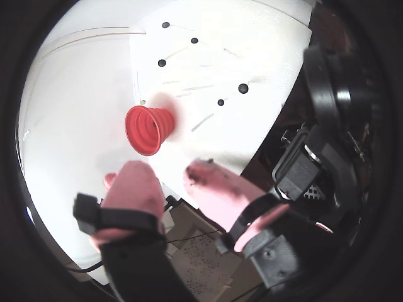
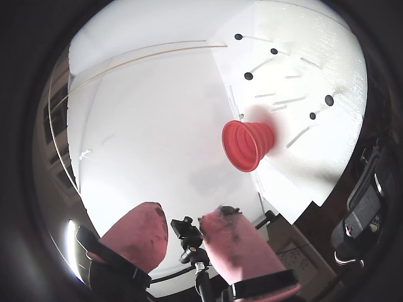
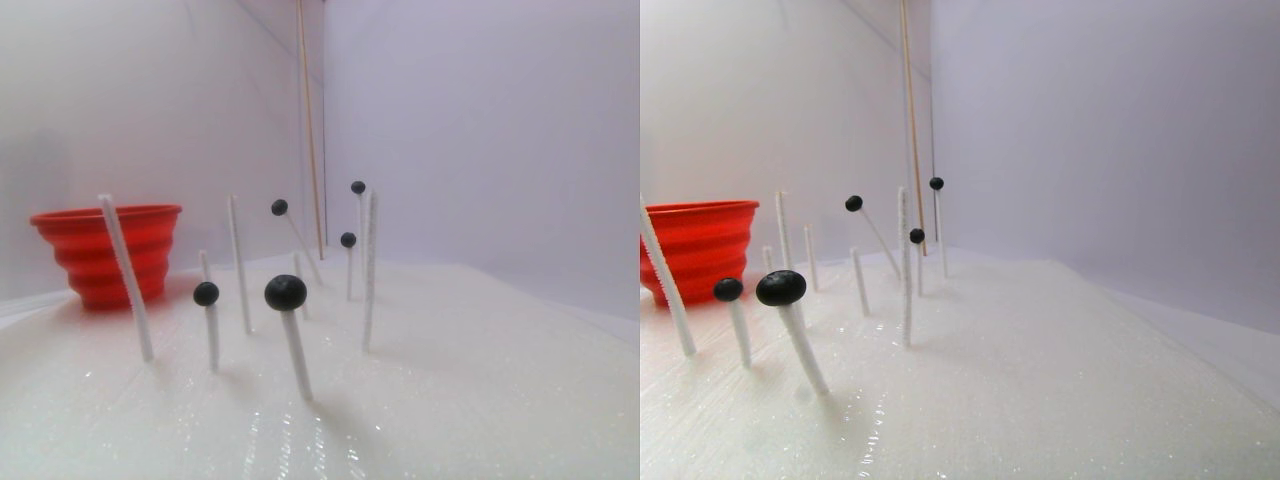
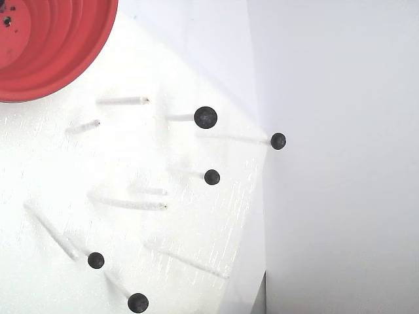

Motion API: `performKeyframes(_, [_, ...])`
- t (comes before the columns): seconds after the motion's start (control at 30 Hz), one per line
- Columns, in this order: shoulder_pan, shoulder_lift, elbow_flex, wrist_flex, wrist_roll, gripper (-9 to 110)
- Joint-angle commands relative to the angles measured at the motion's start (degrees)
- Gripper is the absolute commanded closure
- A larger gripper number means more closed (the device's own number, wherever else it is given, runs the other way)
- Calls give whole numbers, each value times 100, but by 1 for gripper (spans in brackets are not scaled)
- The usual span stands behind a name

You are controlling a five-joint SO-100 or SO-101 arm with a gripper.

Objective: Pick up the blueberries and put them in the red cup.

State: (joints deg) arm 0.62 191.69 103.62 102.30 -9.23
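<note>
Several blueberries sit on top of thin white stems stuck in a white foam slab. In both wrist views they are small dark dots far ahead, such as one blueberry and another. The red cup stands beside them on the white surface; it also appears as a red cup, a ribbed red cup at the left, and a cup rim at the top left. My gripper hangs high above and short of the cup, its pink fingers open and empty.
Bare white stems stand among the berries. A thin wooden rod leans at the back. A small camera on a tripod sits below the gripper. Dark equipment lies past the table's right edge.
</note>
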Motion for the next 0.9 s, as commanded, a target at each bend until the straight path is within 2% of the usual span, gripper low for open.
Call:
performKeyframes(0.0, [9, -88, -26, -26, -79, 91])
performKeyframes(0.87, [-9, -88, -88, -53, -88, 91])
